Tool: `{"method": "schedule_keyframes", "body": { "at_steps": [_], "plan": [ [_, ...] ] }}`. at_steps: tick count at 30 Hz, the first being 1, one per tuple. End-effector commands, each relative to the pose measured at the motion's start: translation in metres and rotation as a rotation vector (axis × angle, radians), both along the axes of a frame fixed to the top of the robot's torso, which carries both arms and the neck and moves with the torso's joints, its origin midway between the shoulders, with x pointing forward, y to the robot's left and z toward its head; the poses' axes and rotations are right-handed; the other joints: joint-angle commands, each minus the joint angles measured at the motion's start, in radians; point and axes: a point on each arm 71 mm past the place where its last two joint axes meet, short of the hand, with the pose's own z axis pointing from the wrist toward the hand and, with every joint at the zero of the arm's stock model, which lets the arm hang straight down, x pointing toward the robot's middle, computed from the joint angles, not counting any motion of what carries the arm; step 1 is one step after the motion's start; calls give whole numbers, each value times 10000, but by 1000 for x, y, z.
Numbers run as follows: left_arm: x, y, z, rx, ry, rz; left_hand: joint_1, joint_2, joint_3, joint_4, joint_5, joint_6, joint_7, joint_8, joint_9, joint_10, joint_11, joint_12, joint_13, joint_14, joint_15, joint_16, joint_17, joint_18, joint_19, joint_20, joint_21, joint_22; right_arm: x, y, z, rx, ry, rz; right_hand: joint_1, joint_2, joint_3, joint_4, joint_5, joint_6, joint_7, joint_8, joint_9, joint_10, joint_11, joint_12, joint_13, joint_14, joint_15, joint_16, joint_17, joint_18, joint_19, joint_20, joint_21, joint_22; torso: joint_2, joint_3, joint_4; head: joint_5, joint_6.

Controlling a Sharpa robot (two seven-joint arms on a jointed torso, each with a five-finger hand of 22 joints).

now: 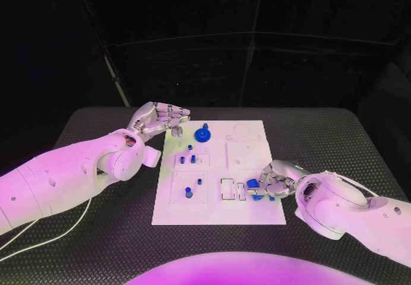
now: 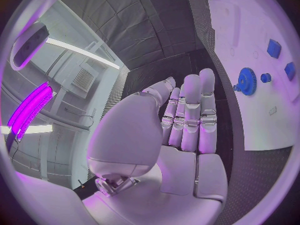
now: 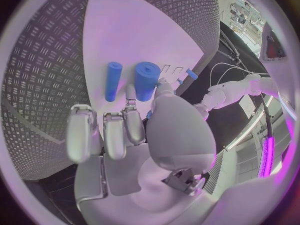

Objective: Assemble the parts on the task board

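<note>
my right hand (image 1: 275,180) pinches a thick blue piece over the board (image 1: 257,214); left hand (image 1: 159,120) idle, fingers apart. next i'd seat it squarely.

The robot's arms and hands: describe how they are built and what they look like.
Both arms are smooth, rounded white shells, the left arm and right arm alike. Each ends in a silver metallic hand, left hand and right hand, with segmented fingers. A thin white cable trails beside the left arm.
</note>
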Motion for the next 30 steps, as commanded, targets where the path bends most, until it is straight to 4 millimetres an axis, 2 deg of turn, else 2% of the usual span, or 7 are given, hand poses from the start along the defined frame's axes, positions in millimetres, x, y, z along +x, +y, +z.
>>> {"method": "schedule_keyframes", "body": {
  "at_steps": [1,3,8,11,16,22,30],
  "plan": [
    [0,-1,2,-88,-44,-91,-94,2,-2,31,-5,-69,14,41,11,-67,30,40,-4,-85,4,-64,-13,193,-65,35,-54,-9,-2,-1,-2,518,-102,-372,173,224,15,-82,163,5,-65,95,50,12,-81,-60,71,734,-47,45,1002,-93,132,-51,46,40,-4,8,-7,30,-8],
    [0,-1,2,-90,-45,-96,-94,2,-2,31,-5,-69,14,41,11,-67,30,40,-4,-85,4,-64,-13,193,-65,35,-54,-9,-2,-1,1,946,-310,-512,275,304,19,-129,261,-5,-73,149,72,24,-91,-61,87,741,-58,60,1040,-98,141,-62,57,64,-1,5,1,102,-2],
    [0,-1,2,-87,-36,-97,-94,2,-2,31,-5,-69,14,41,11,-67,30,40,-4,-85,4,-64,-13,193,-65,35,-54,-9,-6,3,9,1799,-663,-601,402,413,14,-193,472,-23,-85,220,101,49,-104,-50,129,756,-70,89,1112,-105,155,-75,77,105,-5,6,-3,87,-6],
    [0,-1,1,-86,-26,-103,-94,2,-2,31,-5,-69,14,41,11,-67,30,40,-4,-85,4,-64,-13,193,-65,35,-54,-9,-7,8,12,2196,-711,-488,485,431,7,-249,531,-40,-91,243,109,56,-110,-49,143,757,-75,92,1119,-112,169,-80,96,146,-10,-8,7,86,-1],
    [0,-2,1,-92,-17,-119,-94,2,-2,31,-5,-69,14,41,11,-67,30,40,-4,-85,4,-64,-13,193,-65,35,-54,-9,-8,18,11,2484,-561,-304,499,428,1,-261,532,-44,-90,247,110,52,-111,-57,136,757,-75,91,1117,-112,168,-80,95,145,0,2,2,93,-2],
    [0,-3,1,-104,-8,-148,-115,12,-8,45,-3,-77,15,48,11,-77,31,48,-4,-85,6,-64,-14,194,-65,38,-60,-18,-7,31,8,2542,-258,-43,485,441,-18,-254,512,-41,-87,259,114,52,-109,-62,136,758,-76,94,1125,-115,173,-81,102,160,4,-7,20,105,-1],
    [0,-4,1,-116,10,-185,-115,12,-8,45,-3,-77,15,48,11,-77,31,48,-4,-85,6,-64,-14,194,-65,38,-60,-18,-5,45,1,2360,252,178,257,481,-221,-117,323,-37,-91,323,130,47,-108,-103,123,756,-73,90,1119,-114,169,-80,103,162,8,-4,14,132,-37]
  ]
}}
